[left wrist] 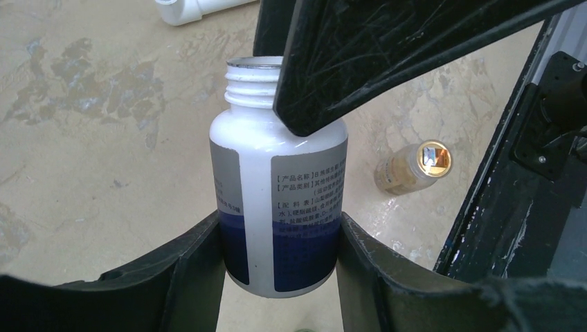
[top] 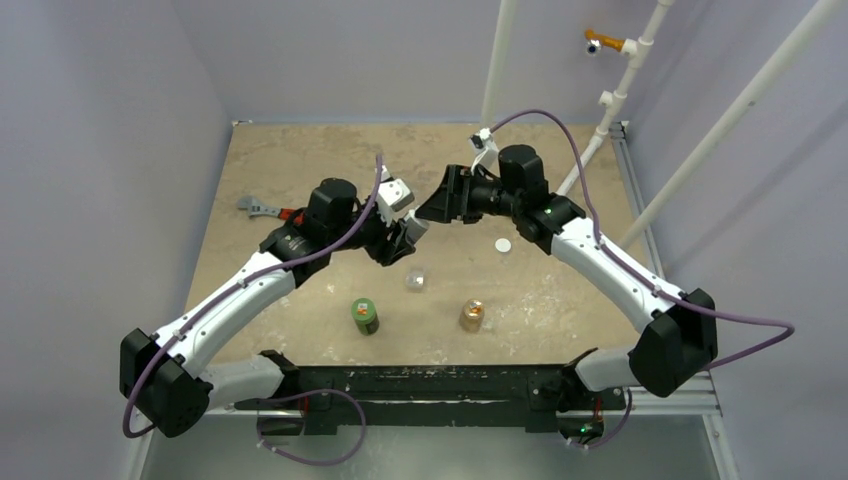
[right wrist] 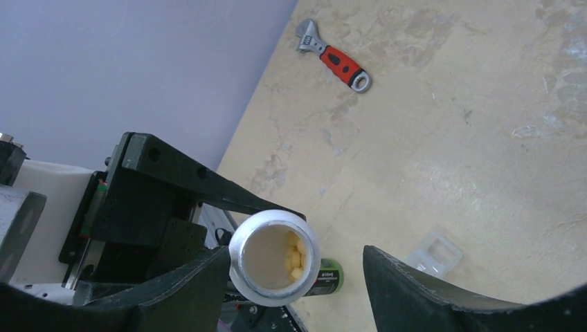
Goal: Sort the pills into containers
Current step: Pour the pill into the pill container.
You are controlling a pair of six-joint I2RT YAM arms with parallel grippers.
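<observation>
My left gripper [left wrist: 280, 242] is shut on a white bottle with a blue label [left wrist: 277, 173], uncapped, held above the table [top: 416, 228]. Several pale yellowish pills [right wrist: 295, 257] lie inside its open mouth in the right wrist view. My right gripper [right wrist: 294, 257] is open around the bottle's mouth: one finger [right wrist: 187, 283] is at the rim, the other stands apart. In the top view it [top: 437, 207] meets the left gripper [top: 408, 236] at mid-table. The small transparent case [top: 416, 279] lies on the table below them, and it also shows in the right wrist view [right wrist: 434, 254].
A green bottle [top: 364, 316] and a tan-orange bottle [top: 471, 315] stand near the front edge. A white cap [top: 503, 244] lies right of the case. A red-handled wrench [top: 262, 209] lies at the left. White pipes [top: 610, 110] rise at the back right.
</observation>
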